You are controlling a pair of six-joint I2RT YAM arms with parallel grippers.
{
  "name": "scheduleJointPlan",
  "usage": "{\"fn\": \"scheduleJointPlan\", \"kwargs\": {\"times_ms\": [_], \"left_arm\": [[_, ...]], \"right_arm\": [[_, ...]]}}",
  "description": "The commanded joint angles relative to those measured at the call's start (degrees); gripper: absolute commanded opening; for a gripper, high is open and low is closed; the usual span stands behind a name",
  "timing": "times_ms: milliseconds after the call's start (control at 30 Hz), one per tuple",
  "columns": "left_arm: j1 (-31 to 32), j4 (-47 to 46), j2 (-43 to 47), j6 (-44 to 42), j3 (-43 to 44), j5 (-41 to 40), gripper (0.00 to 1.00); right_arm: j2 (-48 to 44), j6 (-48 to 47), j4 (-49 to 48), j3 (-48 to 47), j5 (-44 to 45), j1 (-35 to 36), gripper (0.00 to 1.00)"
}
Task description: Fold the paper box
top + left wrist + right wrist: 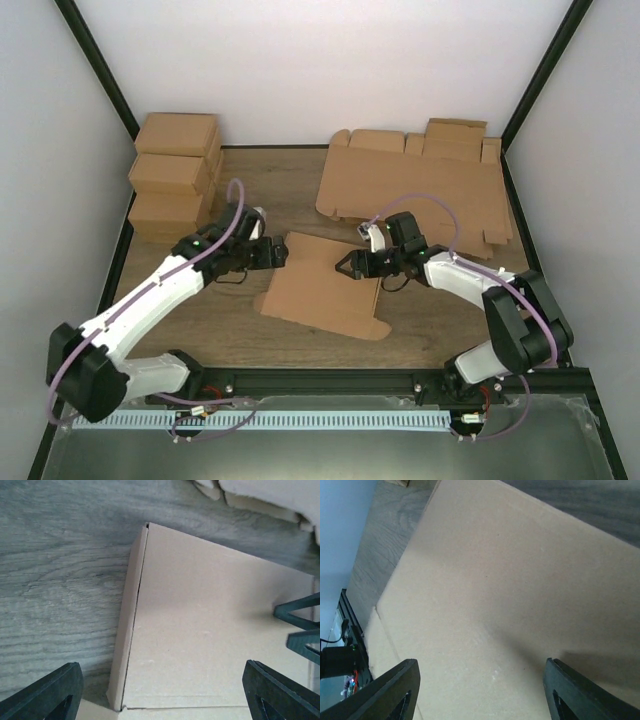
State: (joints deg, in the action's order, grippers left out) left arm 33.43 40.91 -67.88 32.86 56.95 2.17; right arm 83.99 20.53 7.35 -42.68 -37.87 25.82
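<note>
The paper box (pixel 322 285) is a brown cardboard piece lying flat on the wooden table between my two grippers. My left gripper (pixel 283 255) is open and empty at its far left edge. My right gripper (pixel 345 266) is open and empty just above its far right part. In the left wrist view (pixel 161 670) the box (pixel 210 625) has a narrow side flap (pixel 131 615) standing up along its left edge, and the right gripper's fingers (pixel 300 630) show at the right. In the right wrist view (pixel 480 665) the box panel (pixel 510 580) fills the frame under the open jaws.
A thick sheaf of flat cardboard blanks (pixel 420 185) lies at the back right. Three folded boxes (pixel 175 185) are stacked at the back left. Black frame posts (pixel 100 70) rise at the corners, and a rail (pixel 330 380) runs along the near edge.
</note>
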Motion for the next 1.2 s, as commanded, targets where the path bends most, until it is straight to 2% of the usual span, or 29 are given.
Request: {"fn": "scheduleJointPlan", "kwargs": {"times_ms": [0,400,600,767,967,1167], "left_arm": [[-1.1,-4.4,-4.3,-6.0,-1.6,2.3,0.89],[-1.7,-10.8,-13.0,-8.3,-5.2,4.8,0.88],[-1.7,-12.1,-11.6,-8.4,-7.6,4.9,0.89],[-1.7,-14.8,-10.9,-7.3,-10.9,6.9,0.88],[-1.7,-18.5,-12.2,-6.3,-13.4,10.3,0.72],[-1.7,-19.0,-13.2,-6.2,-13.6,10.0,0.66]], "right_arm": [[1.6,0.4,2.5,5.2,4.1,-0.1,0.70],[-14.0,1.2,12.9,-1.9,7.1,-0.1,0.79],[-23.2,5.1,15.9,3.2,13.9,-0.1,0.84],[-30.1,9.0,15.4,10.0,18.8,0.0,0.82],[-26.9,12.5,14.4,11.3,17.7,-0.1,0.74],[-25.0,15.0,13.6,12.8,19.5,-0.1,0.72]]}}
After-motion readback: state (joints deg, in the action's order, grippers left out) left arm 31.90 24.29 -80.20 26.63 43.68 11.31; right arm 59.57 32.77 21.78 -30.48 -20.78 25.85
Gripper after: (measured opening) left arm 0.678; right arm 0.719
